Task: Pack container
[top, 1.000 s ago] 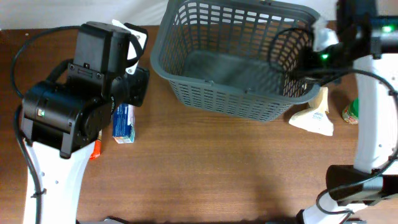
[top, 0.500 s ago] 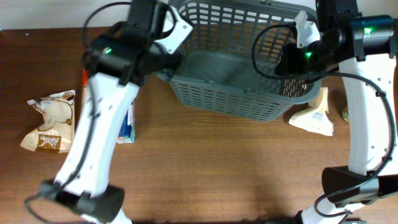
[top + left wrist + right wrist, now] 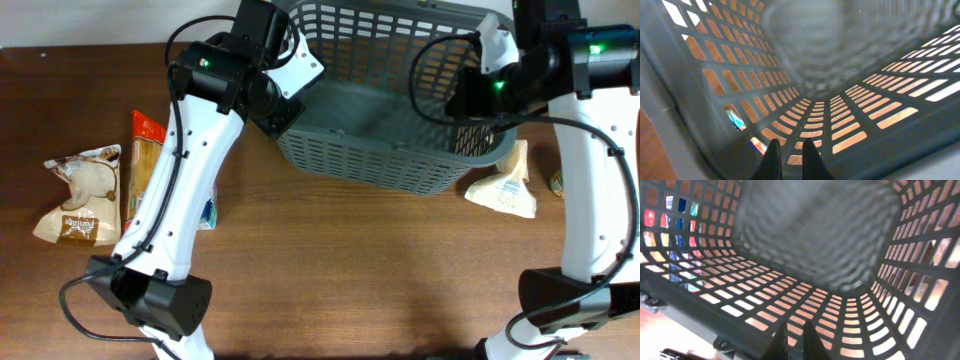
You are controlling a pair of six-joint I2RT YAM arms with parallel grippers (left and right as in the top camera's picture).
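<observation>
The dark grey slotted basket (image 3: 380, 165) stands at the back middle of the table, and nothing shows inside it. My left gripper (image 3: 284, 115) hangs over its left rim. In the left wrist view its fingers (image 3: 789, 150) are almost together with nothing between them, pointing into the basket (image 3: 850, 75). My right gripper (image 3: 463, 100) hangs over the right rim. In the right wrist view its fingers (image 3: 791, 332) are also almost together and empty, above the basket's lattice wall (image 3: 815, 240).
A brown snack bag (image 3: 80, 195) and an orange packet (image 3: 145, 160) lie at the left. A blue box (image 3: 207, 212) shows partly behind the left arm. A cream wedge packet (image 3: 505, 185) and a green-yellow item (image 3: 557, 182) lie right of the basket.
My left arm has moved a little right and down to the basket's left rim, uncovering the snack bag and orange packet. The right gripper has stayed at the right rim.
</observation>
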